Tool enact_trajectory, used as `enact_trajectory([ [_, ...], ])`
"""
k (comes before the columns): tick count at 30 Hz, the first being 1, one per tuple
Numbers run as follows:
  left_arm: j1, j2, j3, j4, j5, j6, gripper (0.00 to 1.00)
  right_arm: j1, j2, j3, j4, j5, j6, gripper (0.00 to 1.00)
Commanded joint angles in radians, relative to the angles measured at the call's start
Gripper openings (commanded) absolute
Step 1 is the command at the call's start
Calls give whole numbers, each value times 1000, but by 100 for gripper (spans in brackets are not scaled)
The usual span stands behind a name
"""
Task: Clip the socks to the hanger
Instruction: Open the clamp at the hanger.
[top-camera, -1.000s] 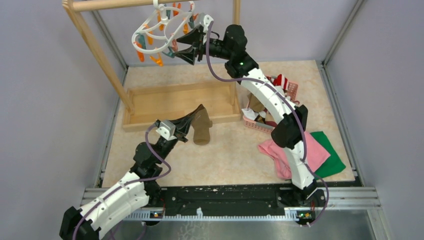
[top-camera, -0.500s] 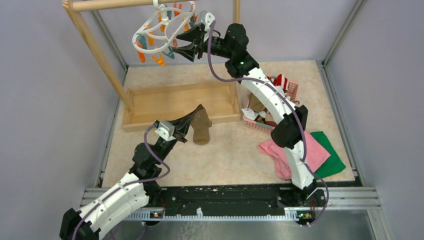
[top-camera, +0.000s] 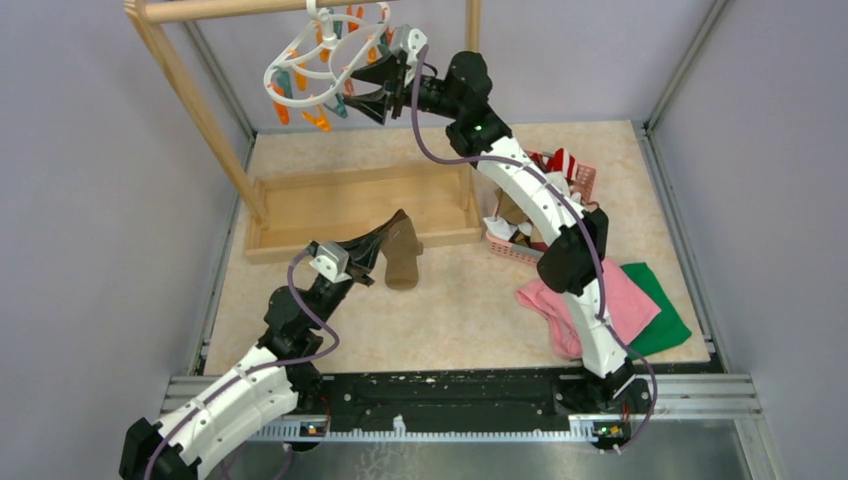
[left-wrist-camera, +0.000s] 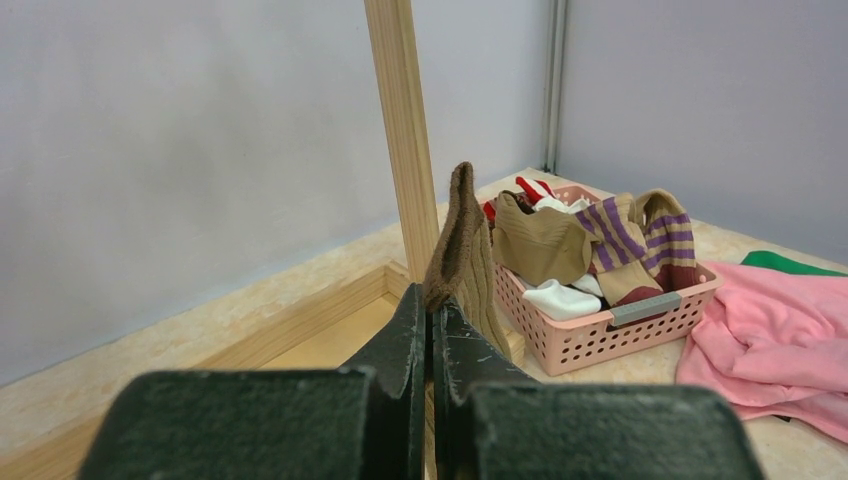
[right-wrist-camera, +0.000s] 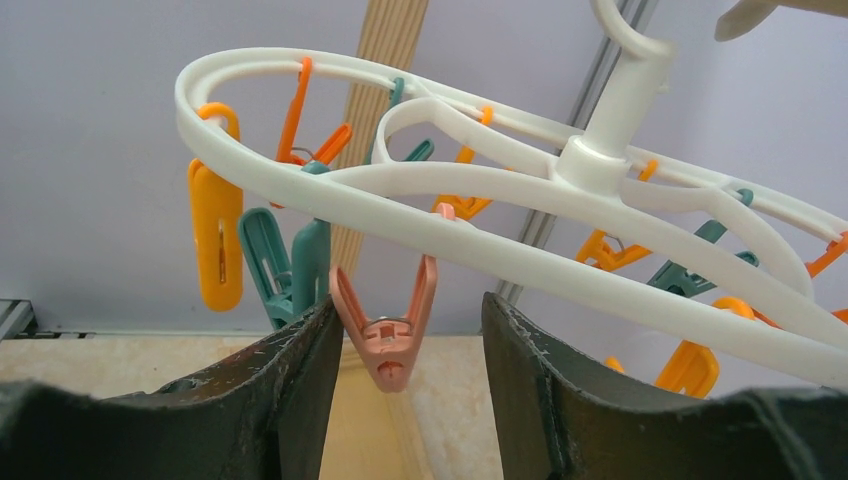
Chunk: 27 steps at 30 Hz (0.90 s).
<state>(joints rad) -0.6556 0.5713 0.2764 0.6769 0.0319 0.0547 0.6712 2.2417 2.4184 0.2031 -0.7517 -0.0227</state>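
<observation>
Olive-brown knitted sock (left-wrist-camera: 462, 250) is clamped by one edge in the closed left gripper (left-wrist-camera: 432, 320), held low near the front rail of the wooden rack's base (top-camera: 350, 200). Whether its free end touches the table cannot be told. The fabric looks soft, light and limp, so it will likely fold and swing when carried. A hold close to the cuff edge should leave a flat margin for a clip to bite.

White plastic oval hanger (right-wrist-camera: 480, 185) hangs from the rack's top bar. Its orange and teal clips dangle loosely and will probably sway at a touch. The right gripper (top-camera: 362, 90) stands with its jaws apart around one salmon-orange clip (right-wrist-camera: 385, 340) and shows a gap only on the right side, gripping nothing.

Other socks lie heaped in a pink perforated plastic basket (left-wrist-camera: 600, 335), just beside a crumpled pink cloth (top-camera: 635, 305).

Room for moving: open air lies between the held sock and the hanger, bounded by the slanted wooden post (top-camera: 190, 100) on the left and the right arm's own reach on the other side. The neighbouring clips crowd close — little margin there.
</observation>
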Motion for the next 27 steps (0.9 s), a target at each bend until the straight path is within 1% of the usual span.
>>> enact_trajectory([
  [1, 4, -16, -3, 33, -11, 8, 0, -2, 20, 60, 68, 11, 41, 53],
  [13, 4, -28, -6, 22, -18, 13, 0, 1, 51, 79, 145, 22, 105, 54],
  [24, 4, -30, -6, 21, -18, 16, 0, 8, 68, 92, 175, 29, 131, 54],
  [27, 4, -34, -6, 18, -21, 16, 0, 9, 71, 97, 178, 31, 135, 53],
])
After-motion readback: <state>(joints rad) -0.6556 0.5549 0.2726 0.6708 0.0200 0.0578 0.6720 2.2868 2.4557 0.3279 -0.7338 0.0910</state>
